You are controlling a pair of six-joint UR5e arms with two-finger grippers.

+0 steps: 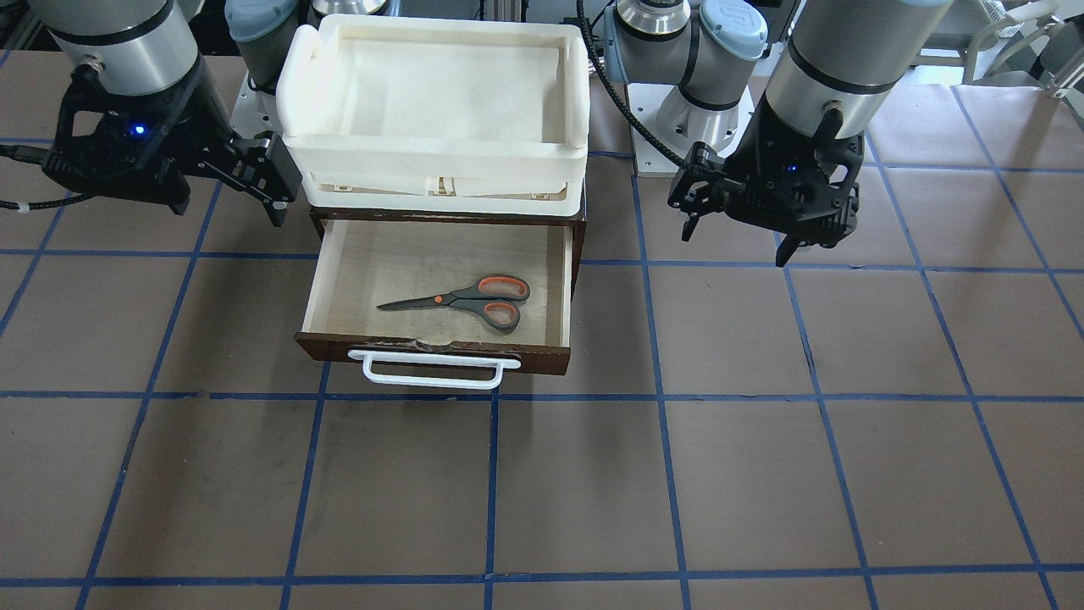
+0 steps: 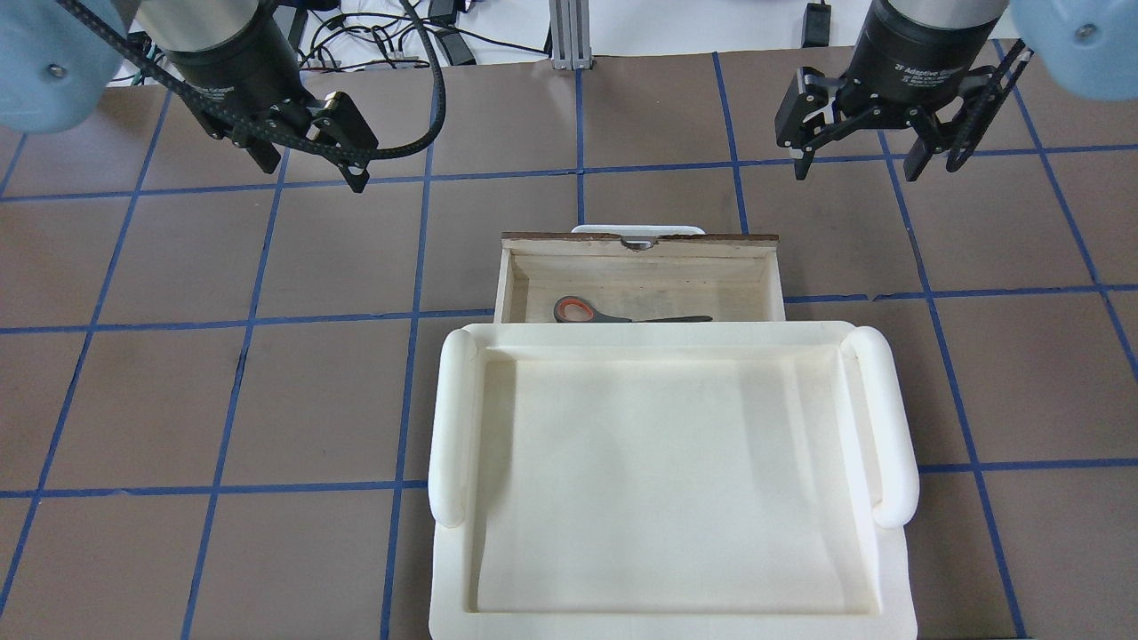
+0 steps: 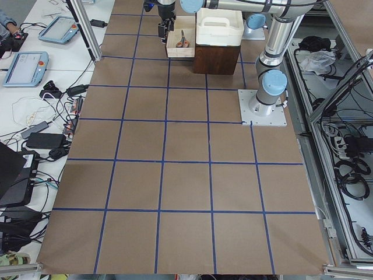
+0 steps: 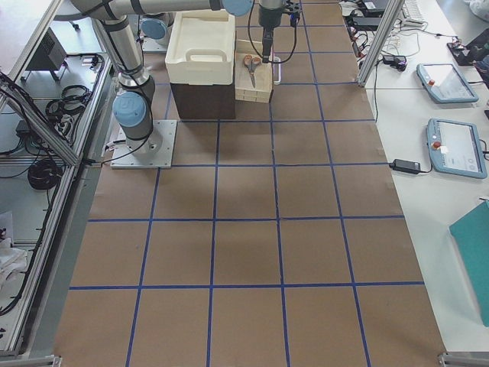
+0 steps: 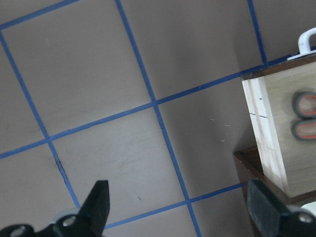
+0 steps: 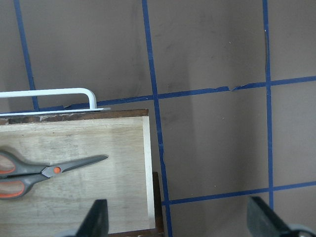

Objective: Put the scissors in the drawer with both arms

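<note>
The scissors [image 1: 461,301] lie flat on the pale floor of the open drawer [image 1: 318,284], blades toward the robot's right. They also show in the overhead view [image 2: 622,316] and the right wrist view [image 6: 49,170]; only the handle loops show in the left wrist view [image 5: 303,116]. My left gripper [image 1: 737,246] is open and empty above the table, to the robot's left of the drawer [image 2: 640,240]. My right gripper [image 1: 224,207] is open and empty on the drawer's other side. In the overhead view both grippers, left [image 2: 311,178] and right [image 2: 855,173], hang beyond the drawer front.
The drawer's white bar handle [image 1: 432,370] faces away from the robot. A cream-white plastic tray [image 1: 432,161] sits on top of the dark wooden box [image 1: 580,246]. Brown table with blue grid tape lies all around.
</note>
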